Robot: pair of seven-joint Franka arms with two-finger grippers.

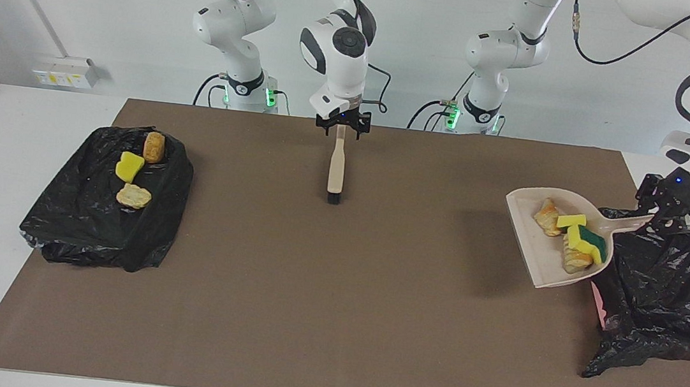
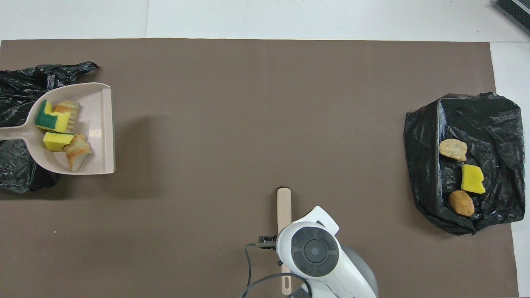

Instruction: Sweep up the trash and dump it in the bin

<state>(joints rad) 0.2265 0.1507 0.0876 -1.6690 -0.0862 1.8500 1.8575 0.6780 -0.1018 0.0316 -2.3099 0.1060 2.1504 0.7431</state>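
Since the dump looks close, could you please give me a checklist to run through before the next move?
1. Grip: left gripper shut on the dustpan handle. Ok.
2. Load: trash sits in the pan, toward its handle end. Ok.
3. Pan over the bin bag: mostly over the mat. Not ok.
4. Bag mouth open: cannot tell.
5. Brush out of the way: lies mid-table, right gripper open at its handle end. Ok.
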